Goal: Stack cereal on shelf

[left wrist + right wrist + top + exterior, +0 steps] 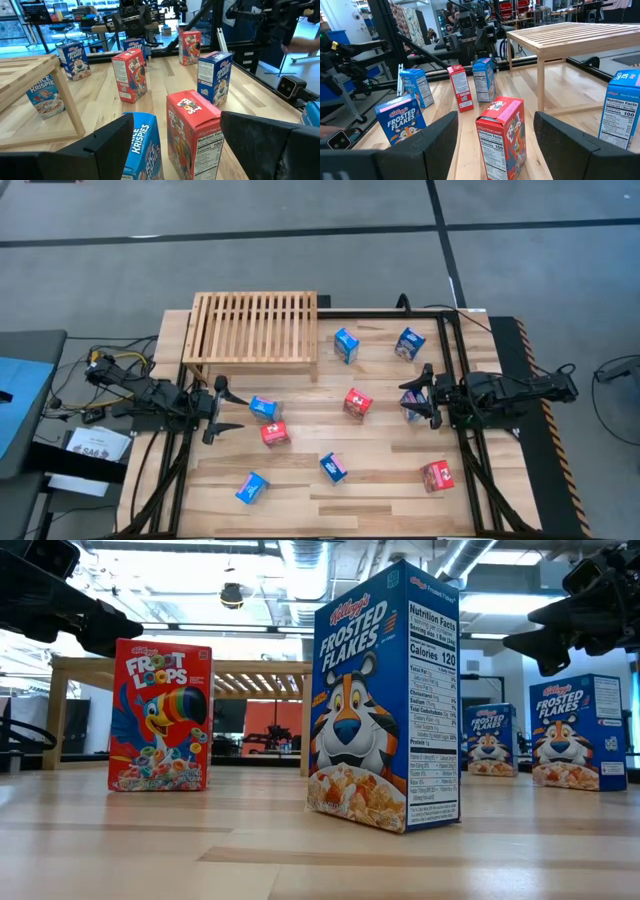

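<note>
Bottom of the high view, nearest the table's front edge: a blue cereal box (252, 487) lies at lower left, a Frosted Flakes box (333, 467) at lower centre, and a red box (437, 475) at lower right.

Middle band of the frame: the left gripper (226, 409) sits at left of centre, fingers spread wide and holding nothing. Directly in front of it stand a Rice Krispies box (264, 409) and a Froot Loops box (275, 434), both just beside the fingertips but not between them. In the left wrist view the same Rice Krispies box (141, 145) and Froot Loops box (194, 131) stand side by side, close but apart.

A second Froot Loops box (358, 404) stands at centre frame. The right gripper (428, 395) is at right of centre, fingers open, nothing gripped. A blue box (413, 404) stands at its fingertips; whether it touches them cannot be determined.

Upper part of the frame: two blue boxes (346, 345) (409, 343) stand upright near the far edge. The shelf (255, 328) occupies the upper left of the tabletop, its slatted top bare. All nine boxes rest on the wooden table (380, 505).
</note>
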### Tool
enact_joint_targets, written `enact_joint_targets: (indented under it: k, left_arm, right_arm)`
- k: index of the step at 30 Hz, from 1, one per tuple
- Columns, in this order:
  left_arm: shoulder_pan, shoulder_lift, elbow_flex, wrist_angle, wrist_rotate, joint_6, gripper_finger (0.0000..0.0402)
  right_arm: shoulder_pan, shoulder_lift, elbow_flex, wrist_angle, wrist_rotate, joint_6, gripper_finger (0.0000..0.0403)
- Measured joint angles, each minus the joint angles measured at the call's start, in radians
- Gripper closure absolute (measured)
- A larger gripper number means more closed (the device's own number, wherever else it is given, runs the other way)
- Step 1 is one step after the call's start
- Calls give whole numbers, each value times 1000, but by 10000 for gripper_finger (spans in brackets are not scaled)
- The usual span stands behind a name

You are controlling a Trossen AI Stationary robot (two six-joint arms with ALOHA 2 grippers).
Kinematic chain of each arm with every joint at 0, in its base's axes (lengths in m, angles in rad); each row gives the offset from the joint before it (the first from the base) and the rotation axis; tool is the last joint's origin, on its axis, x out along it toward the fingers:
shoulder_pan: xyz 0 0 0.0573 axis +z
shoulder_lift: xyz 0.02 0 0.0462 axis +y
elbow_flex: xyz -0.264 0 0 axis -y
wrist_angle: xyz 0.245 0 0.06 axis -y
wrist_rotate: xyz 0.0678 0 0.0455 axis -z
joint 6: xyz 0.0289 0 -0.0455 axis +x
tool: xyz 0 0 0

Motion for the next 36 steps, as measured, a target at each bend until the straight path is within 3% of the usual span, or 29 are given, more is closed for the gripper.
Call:
enact_joint_targets:
  k: [22, 29, 36]
  left_arm:
    - [0, 0, 0, 0, 0, 0, 113]
    - [0, 0, 0, 0, 0, 0, 113]
    - [0, 0, 0, 0, 0, 0, 113]
  right_arm:
    - [0, 0, -1, 9, 0, 1, 117]
    - [0, 0, -1, 11, 0, 117, 117]
    - [-1, 0, -2, 45, 1, 117, 117]
